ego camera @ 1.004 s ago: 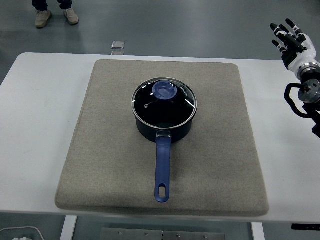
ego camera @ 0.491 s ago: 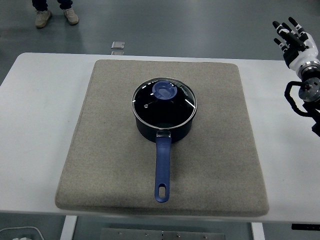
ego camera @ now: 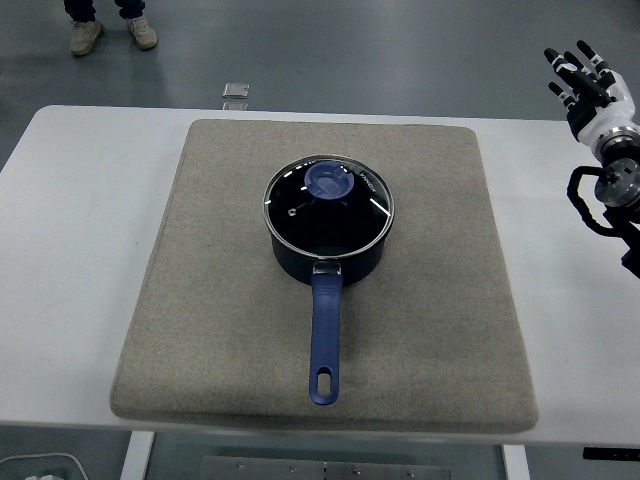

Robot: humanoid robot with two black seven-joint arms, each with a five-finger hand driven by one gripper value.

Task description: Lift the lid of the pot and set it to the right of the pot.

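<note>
A dark blue pot (ego camera: 328,255) stands at the middle of a beige mat (ego camera: 240,330), its long blue handle (ego camera: 324,340) pointing toward the near edge. The glass lid (ego camera: 300,195) with a round blue knob (ego camera: 329,180) sits on the pot. My right hand (ego camera: 585,78) hovers at the far right edge of the picture, well away from the pot, fingers spread upward and holding nothing. The left arm does not show.
The mat lies on a white table (ego camera: 70,250). A small square object (ego camera: 236,91) lies on the floor beyond the far edge. A person's feet (ego camera: 110,33) show at the top left.
My right hand has stayed almost still at the picture's edge. The pot and lid have not moved.
</note>
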